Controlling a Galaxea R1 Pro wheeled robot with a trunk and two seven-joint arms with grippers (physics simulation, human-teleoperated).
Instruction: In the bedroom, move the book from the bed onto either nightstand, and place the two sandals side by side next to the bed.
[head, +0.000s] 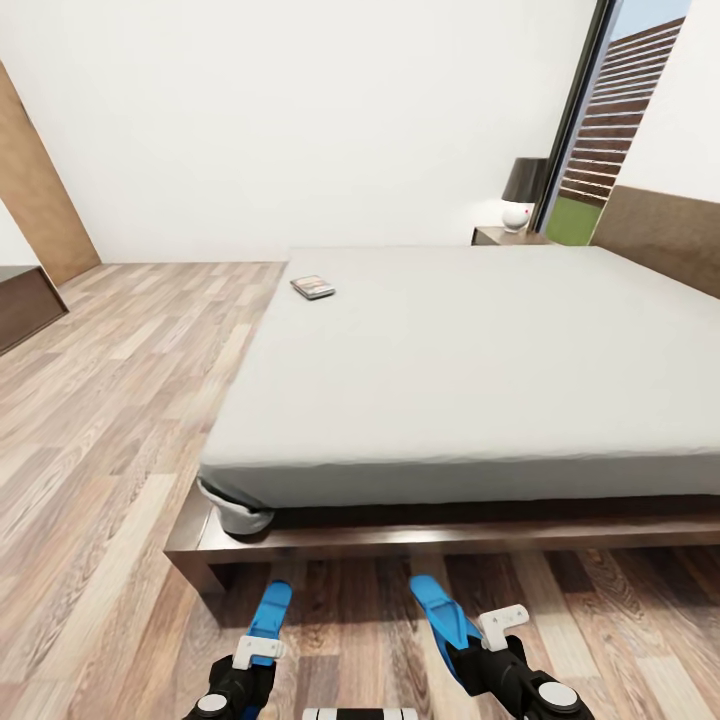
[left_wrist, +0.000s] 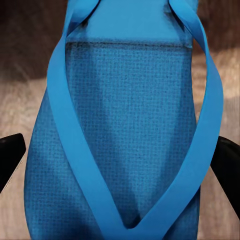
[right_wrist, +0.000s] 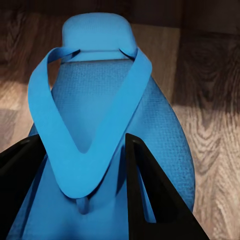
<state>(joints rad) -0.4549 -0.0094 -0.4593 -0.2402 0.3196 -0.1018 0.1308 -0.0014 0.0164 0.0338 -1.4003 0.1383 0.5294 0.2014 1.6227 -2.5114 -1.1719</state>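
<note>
The book (head: 313, 288) lies flat on the bed's (head: 470, 350) grey mattress near its far left corner. Beyond the bed's far side stands a dark nightstand (head: 497, 236). Two blue sandals lie just in front of the bed frame. The left sandal (head: 270, 608) (left_wrist: 125, 130) rests on the wood floor, and my left gripper (head: 255, 655) (left_wrist: 120, 160) stands open with a finger on each side of it. The right sandal (head: 440, 612) (right_wrist: 107, 100) sits angled, with my right gripper (head: 495, 635) (right_wrist: 85, 170) shut on it, one finger (right_wrist: 155, 195) over the sole beside the strap.
A black-shaded lamp with a white base (head: 520, 195) stands on the nightstand. The headboard (head: 660, 225) runs along the right. A window (head: 615, 120) shows a slatted fence. A low dark bench (head: 25, 305) sits at far left, with open floor (head: 110, 400) left of the bed.
</note>
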